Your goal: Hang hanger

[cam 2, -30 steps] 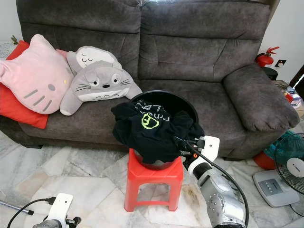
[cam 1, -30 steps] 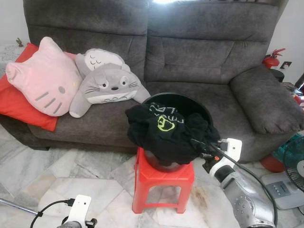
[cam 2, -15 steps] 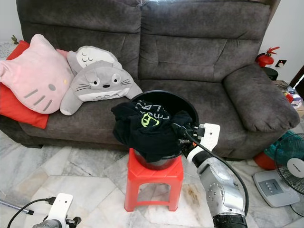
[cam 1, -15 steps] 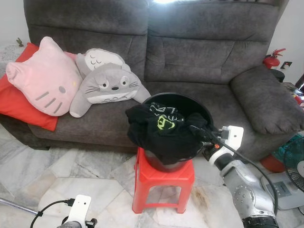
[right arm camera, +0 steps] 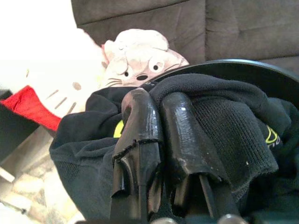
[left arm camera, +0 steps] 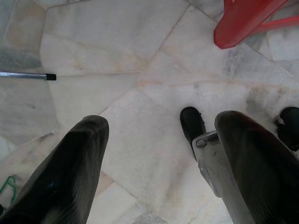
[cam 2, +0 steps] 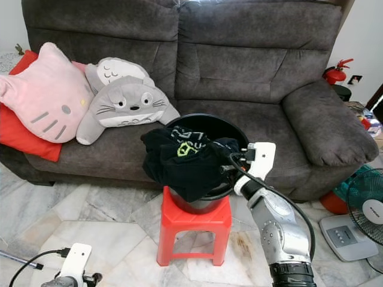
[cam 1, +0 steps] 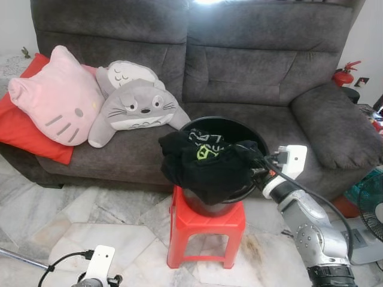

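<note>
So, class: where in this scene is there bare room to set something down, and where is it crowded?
Free: the sofa seat between the grey plush and the armrest, and the marble floor left of the red stool. Crowded: the black bucket on the stool, heaped with black clothing where the right gripper sits, fingers together.

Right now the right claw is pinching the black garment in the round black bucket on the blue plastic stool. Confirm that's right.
One detail is off: the plastic stool is red, not blue, as the left eye view shows. The rest holds: the right claw is closed on the black garment in the round black bucket.
</note>
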Robot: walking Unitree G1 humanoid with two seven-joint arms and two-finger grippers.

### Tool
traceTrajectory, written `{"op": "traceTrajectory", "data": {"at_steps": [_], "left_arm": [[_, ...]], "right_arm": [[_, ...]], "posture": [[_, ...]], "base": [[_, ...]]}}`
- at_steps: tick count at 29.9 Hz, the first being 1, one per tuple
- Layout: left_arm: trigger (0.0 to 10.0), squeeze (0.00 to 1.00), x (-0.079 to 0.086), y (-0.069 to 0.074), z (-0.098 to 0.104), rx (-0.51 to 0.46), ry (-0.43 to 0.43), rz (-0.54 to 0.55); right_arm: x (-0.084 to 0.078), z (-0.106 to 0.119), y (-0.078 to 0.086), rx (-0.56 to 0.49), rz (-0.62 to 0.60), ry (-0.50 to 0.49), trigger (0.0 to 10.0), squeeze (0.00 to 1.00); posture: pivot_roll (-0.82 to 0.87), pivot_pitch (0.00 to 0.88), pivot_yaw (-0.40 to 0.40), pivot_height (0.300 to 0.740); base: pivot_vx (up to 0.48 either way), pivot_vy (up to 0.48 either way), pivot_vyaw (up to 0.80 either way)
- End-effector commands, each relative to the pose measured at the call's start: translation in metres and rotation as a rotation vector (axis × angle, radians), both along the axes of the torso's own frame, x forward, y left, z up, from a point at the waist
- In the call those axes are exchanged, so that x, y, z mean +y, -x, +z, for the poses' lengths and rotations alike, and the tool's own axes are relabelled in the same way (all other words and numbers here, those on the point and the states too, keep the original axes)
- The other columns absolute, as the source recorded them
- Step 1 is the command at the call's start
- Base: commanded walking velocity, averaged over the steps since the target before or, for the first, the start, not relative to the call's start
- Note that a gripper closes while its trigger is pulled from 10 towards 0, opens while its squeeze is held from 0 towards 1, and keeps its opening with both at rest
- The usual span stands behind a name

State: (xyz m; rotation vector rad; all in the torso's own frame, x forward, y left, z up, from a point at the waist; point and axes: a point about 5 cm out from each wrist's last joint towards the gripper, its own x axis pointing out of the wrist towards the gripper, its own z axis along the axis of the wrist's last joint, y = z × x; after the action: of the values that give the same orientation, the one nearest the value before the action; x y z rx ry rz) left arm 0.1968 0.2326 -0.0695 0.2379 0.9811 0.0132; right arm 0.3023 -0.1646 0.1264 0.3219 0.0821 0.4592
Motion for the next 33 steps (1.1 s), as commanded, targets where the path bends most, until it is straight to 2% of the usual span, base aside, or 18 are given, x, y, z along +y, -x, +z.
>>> {"op": "traceTrajectory", "data": {"at_steps": [1, 3, 6, 9, 12, 16, 19, 22, 30, 33], "left_arm": [[10.0, 0.00, -0.003, 0.002, -0.002, 0.015, 0.015, -0.003], [10.0, 0.00, -0.003, 0.002, -0.002, 0.015, 0.015, -0.004], [10.0, 0.00, -0.003, 0.002, -0.002, 0.016, 0.019, -0.003], [10.0, 0.00, -0.003, 0.002, -0.002, 0.017, 0.021, -0.004], [10.0, 0.00, -0.004, 0.002, -0.002, 0.021, 0.027, -0.009], [10.0, 0.00, -0.004, 0.002, -0.002, 0.022, 0.028, -0.011], [10.0, 0.00, -0.004, 0.003, -0.002, 0.023, 0.029, -0.012], [10.0, 0.00, -0.003, 0.003, -0.003, 0.023, 0.031, -0.015], [10.0, 0.00, -0.003, 0.003, -0.003, 0.024, 0.031, -0.015], [10.0, 0.00, -0.003, 0.004, -0.003, 0.025, 0.033, -0.015]], "right_arm": [[0.002, 0.014, -0.002, -0.053, 0.028, 0.040, 0.0, 0.00], [0.003, 0.014, -0.002, -0.051, 0.030, 0.050, 0.0, 0.00], [0.002, 0.003, 0.000, 0.001, 0.044, 0.172, 0.0, 0.00], [-0.001, 0.001, 0.000, 0.018, 0.032, 0.195, 0.0, 0.00], [-0.010, -0.011, -0.002, 0.103, -0.014, 0.308, 0.0, 0.00], [-0.015, -0.017, -0.004, 0.146, -0.032, 0.376, 0.0, 0.00], [-0.021, -0.017, -0.009, 0.168, -0.098, 0.365, 0.0, 0.00], [-0.028, -0.011, -0.019, 0.191, -0.178, 0.281, 0.0, 0.00], [-0.024, 0.008, -0.034, 0.162, -0.185, 0.125, 0.0, 0.00], [-0.023, 0.010, -0.037, 0.156, -0.175, 0.124, 0.0, 0.00]], "posture": [[-0.17, 0.007, -0.056, 0.740], [-0.17, 0.007, -0.056, 0.740], [-0.17, 0.008, -0.056, 0.740], [-0.17, 0.008, -0.056, 0.740], [-0.17, 0.008, -0.056, 0.740], [-0.17, 0.005, -0.054, 0.740], [-0.17, 0.002, -0.054, 0.740], [-0.17, 0.000, -0.053, 0.740], [-0.17, 0.000, -0.053, 0.740], [-0.17, 0.000, -0.053, 0.740]], "base": [[0.000, 0.000, 0.00], [0.000, 0.000, 0.00], [0.000, 0.000, 0.00], [0.000, 0.000, 0.00], [0.000, 0.000, 0.00], [0.000, 0.000, 0.00], [0.000, 0.000, 0.00], [0.000, 0.000, 0.00], [0.000, 0.000, 0.00], [0.000, 0.000, 0.00]]}}
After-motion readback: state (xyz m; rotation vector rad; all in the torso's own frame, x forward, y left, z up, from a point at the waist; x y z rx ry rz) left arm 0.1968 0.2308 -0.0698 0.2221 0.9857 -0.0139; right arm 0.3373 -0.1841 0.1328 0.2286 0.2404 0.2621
